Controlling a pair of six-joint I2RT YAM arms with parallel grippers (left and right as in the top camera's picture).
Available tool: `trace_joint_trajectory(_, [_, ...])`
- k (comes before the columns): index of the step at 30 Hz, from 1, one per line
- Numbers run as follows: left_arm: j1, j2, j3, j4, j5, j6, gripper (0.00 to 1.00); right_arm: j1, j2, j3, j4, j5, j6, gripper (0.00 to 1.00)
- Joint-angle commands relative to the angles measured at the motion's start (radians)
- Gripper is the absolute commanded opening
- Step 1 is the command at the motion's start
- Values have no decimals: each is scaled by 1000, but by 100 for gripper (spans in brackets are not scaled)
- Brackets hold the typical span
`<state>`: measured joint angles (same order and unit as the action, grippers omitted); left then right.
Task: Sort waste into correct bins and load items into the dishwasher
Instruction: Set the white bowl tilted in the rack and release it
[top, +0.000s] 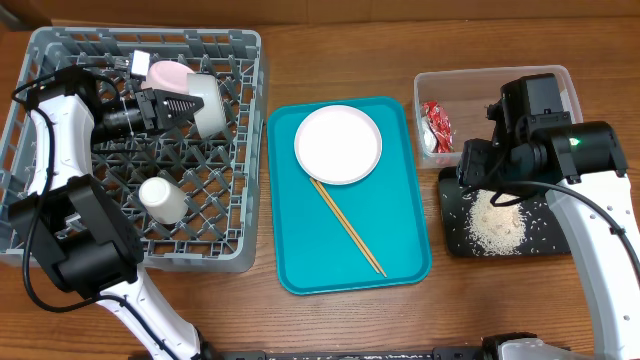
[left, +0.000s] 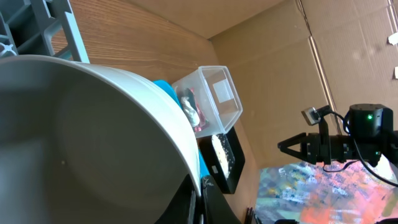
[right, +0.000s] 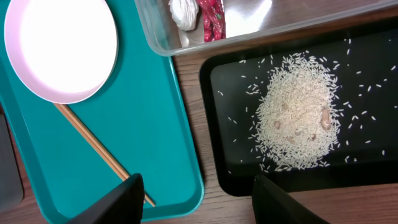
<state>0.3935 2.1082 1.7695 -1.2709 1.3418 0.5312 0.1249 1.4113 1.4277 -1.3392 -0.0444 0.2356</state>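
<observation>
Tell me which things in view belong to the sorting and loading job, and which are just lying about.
Job: dish rack, small white cup, pink bowl, grey-white bowl, white plate, chopsticks, red wrapper, rice pile, clear tub, black tray.
Lying about: teal tray, wooden table.

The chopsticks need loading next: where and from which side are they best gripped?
Probably around the middle of the chopsticks, from straight above, closing across the pair: they lie flat, side by side, diagonal on the teal tray, upper ends at the white plate's rim.
</observation>
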Motion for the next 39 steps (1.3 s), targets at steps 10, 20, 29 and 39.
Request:
trace_joint_trajectory(10, [7, 5, -55, 51, -74, 23, 4, -3, -7, 24, -3, 9, 3, 58])
trace_joint_trajectory(20, [8, 5, -62, 64, -45, 23, 4, -3, -7, 24, -4, 9, 3, 58])
trace_joint_trajectory(29, [36, 5, -63, 41, -195, 10, 4, -3, -7, 24, -6, 9, 3, 58])
trace_joint_trajectory(39, [74, 5, -62, 11, -462, -69, 19, -3, -7, 24, -6, 9, 3, 58])
